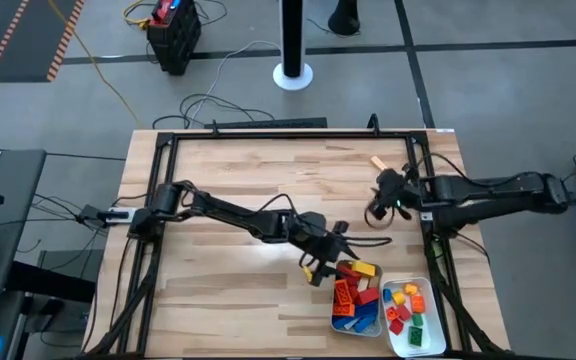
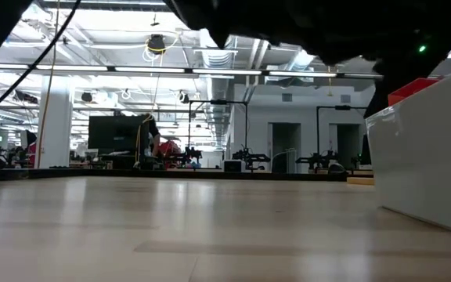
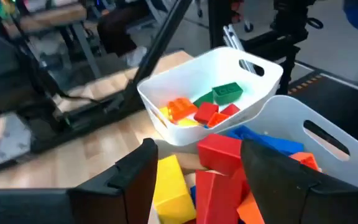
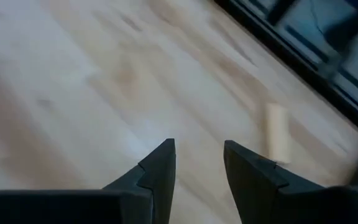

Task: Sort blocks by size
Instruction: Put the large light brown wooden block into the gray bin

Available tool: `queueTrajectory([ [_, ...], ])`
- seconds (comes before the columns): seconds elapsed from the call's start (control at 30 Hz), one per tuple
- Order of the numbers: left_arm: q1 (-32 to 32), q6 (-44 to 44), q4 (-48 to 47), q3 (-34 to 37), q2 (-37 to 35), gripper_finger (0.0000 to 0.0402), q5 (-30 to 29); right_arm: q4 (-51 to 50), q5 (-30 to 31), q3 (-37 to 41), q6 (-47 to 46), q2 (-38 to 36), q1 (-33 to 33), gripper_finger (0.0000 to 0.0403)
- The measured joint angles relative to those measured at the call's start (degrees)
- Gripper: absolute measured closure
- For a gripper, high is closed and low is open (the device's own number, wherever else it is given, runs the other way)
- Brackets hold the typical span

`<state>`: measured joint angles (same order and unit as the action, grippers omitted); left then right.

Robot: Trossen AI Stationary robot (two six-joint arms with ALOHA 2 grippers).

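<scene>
Pale wooden planks make up the table (image 1: 228, 190), framed by a dark metal rail. Near its front right corner stand two white rectangular plastic trays side by side. The nearer-to-centre tray (image 1: 372, 327) is heaped with longer plastic toy bricks (image 1: 351, 300) in red, blue, orange and yellow; the outer tray (image 1: 430, 340) holds short bricks (image 1: 406, 309) in red, orange, yellow and green.

The left gripper (image 1: 320, 268) reaches across the table to the rim of the heaped tray. In the left wrist view its two dark fingers (image 3: 135, 174) stand spread apart, with a yellow brick (image 3: 173, 190) and a tall red brick (image 3: 219, 165) between them at the top of the pile; whether either finger touches a brick cannot be told. Beyond them the outer tray (image 3: 253, 78) shows its green, red and orange pieces.

The right gripper (image 1: 378, 212) hovers over bare wood near the table's right edge, well apart from both trays. Its fingers (image 4: 160, 168) are parted with nothing between them. A single tan block (image 1: 378, 162) lies on the table near the far rail, also seen in the right wrist view (image 4: 278, 138).
</scene>
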<state>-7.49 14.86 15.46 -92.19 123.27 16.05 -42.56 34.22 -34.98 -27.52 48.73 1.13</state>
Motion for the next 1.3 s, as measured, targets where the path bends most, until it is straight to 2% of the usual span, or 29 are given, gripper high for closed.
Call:
queueTrajectory([
  [0.07,0.0,1.6,2.1,3.1,-1.9,0.0187,0.0,-1.2,-2.5,0.0,2.3,0.6,6.1,0.024],
  [0.13,0.0,1.6,7.3,7.6,-3.5,0.0196,-0.1,-0.6,-7.7,0.0,5.9,2.5,13.4,0.0246],
  [0.23,0.3,0.5,14.4,14.8,-5.5,0.0207,-2.7,4.8,-16.9,0.0,14.7,5.1,23.1,0.0256],
  [0.3,0.4,0.0,15.3,18.9,-7.7,0.0212,-4.9,7.6,-21.3,-0.7,18.6,7.7,29.3,0.0258],
  [0.4,0.5,-0.3,15.3,23.5,-11.2,0.0214,-8.5,4.7,-24.1,-3.8,22.4,12.9,38.0,0.0255],
  [0.5,0.5,0.4,15.9,27.2,-14.1,0.0214,-10.6,3.0,-27.6,-8.1,26.3,19.4,43.9,0.0242],
  [0.6,1.2,0.9,16.8,29.1,-16.4,0.0214,-11.8,0.8,-29.6,-14.0,30.0,27.8,46.0,0.0222],
  [0.77,2.7,0.3,16.6,32.2,-17.6,0.0214,-12.3,-10.4,-29.8,-25.5,33.5,42.7,49.3,0.0183],
  [0.9,3.7,-0.4,17.4,34.2,-17.7,0.0214,-12.0,-16.8,-29.8,-31.8,34.8,51.9,51.1,0.0159],
  [1.07,4.1,-0.5,18.7,36.4,-17.6,0.0214,-12.2,-20.2,-29.8,-35.7,35.5,57.9,52.0,0.0151],
  [1.3,5.2,-0.3,18.1,36.9,-17.8,0.0214,-12.1,-22.9,-29.3,-39.4,35.2,61.6,52.2,0.015],
])
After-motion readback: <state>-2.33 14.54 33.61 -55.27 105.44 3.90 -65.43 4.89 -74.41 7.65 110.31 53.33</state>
